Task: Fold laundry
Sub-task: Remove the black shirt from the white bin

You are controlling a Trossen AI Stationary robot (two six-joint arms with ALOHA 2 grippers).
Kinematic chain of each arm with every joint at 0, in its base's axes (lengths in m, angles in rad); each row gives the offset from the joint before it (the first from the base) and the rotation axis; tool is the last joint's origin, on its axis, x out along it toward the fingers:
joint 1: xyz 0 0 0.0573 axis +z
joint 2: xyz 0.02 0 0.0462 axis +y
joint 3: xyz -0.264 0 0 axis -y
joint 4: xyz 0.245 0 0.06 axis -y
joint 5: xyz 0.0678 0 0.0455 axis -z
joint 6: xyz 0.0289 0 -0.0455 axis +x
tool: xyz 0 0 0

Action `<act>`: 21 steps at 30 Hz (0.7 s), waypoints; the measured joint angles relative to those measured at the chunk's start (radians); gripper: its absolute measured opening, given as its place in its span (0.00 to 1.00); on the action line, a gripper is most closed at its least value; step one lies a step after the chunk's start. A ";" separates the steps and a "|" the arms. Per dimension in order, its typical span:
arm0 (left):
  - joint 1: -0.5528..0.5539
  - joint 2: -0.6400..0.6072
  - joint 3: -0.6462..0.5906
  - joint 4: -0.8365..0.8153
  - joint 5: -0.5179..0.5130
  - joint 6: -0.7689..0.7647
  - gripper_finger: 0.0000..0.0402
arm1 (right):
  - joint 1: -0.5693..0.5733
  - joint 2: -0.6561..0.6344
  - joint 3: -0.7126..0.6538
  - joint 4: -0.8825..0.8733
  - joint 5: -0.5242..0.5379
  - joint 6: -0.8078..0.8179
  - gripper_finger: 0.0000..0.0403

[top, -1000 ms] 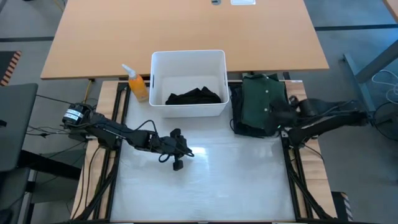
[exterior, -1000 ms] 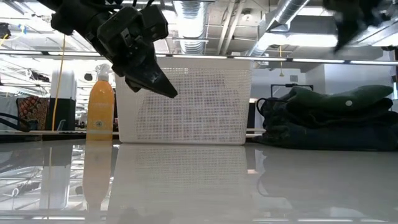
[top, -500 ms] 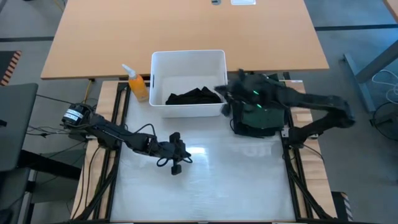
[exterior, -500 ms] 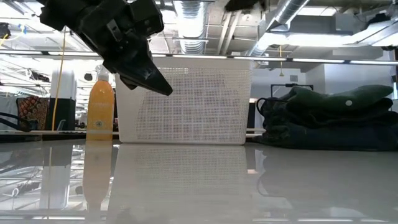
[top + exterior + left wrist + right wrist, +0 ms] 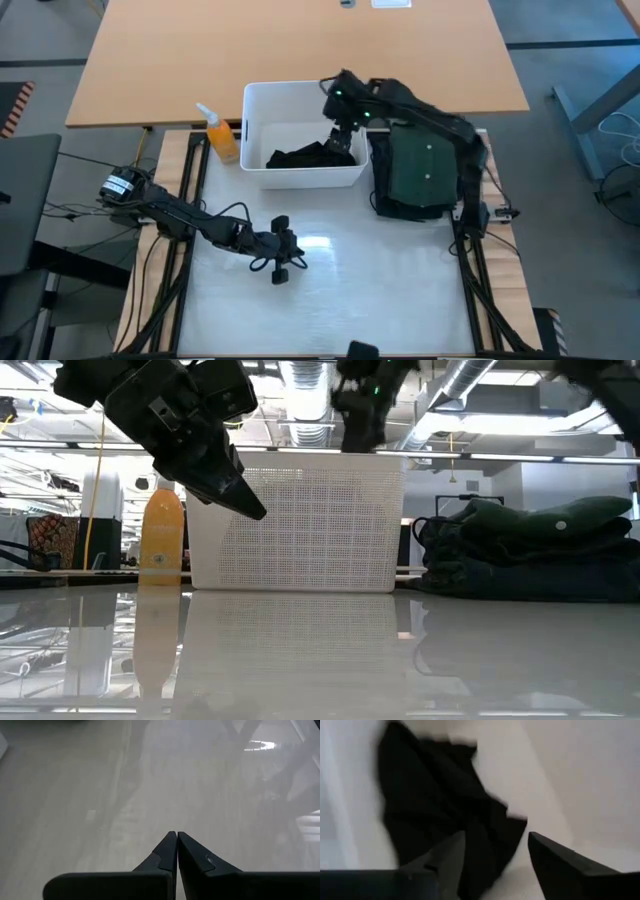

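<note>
A black garment point(image 5: 310, 155) lies crumpled on the floor of the white bin point(image 5: 300, 88). My right gripper point(image 5: 342, 135) hovers open above the bin's right half, pointing steeply down. In the right wrist view its two fingers point(image 5: 492, 855) stand apart over the black cloth point(image 5: 435, 805), clear of it. A folded dark green shirt point(image 5: 420, 165) rests on folded navy trousers point(image 5: 530, 575) at the table's far right. My left gripper point(image 5: 280, 268) hangs shut over the bare table top, left of centre, with its fingertips point(image 5: 176, 837) together and nothing between them.
An orange spray bottle point(image 5: 222, 135) stands just left of the bin. The bin's perforated wall point(image 5: 300, 520) stands at the far middle of the glossy white table top point(image 5: 380, 290). A wooden desk point(image 5: 300, 40) lies beyond the table.
My right arm has swung fast from beside the folded stack at the table's right edge, over the stack, toward the left and far side. It now stands higher, above the bin. The stack and the black garment have not moved.
</note>
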 joint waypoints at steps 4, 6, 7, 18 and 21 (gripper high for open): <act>0.000 0.001 0.000 0.000 -0.025 0.007 0.00 | -0.019 0.121 0.105 -0.106 -0.013 -0.036 0.68; -0.001 0.001 0.000 -0.001 -0.045 0.007 0.00 | -0.024 0.162 0.123 -0.114 -0.035 -0.038 0.68; -0.002 0.001 0.000 -0.001 -0.046 0.007 0.00 | -0.026 0.181 0.124 -0.118 -0.044 -0.040 0.69; -0.007 0.001 0.000 -0.003 -0.045 0.015 0.00 | -0.006 0.351 0.123 -0.182 0.021 -0.150 0.59; -0.006 0.001 0.000 -0.003 -0.047 0.016 0.00 | 0.002 0.344 0.122 -0.155 0.089 -0.194 0.36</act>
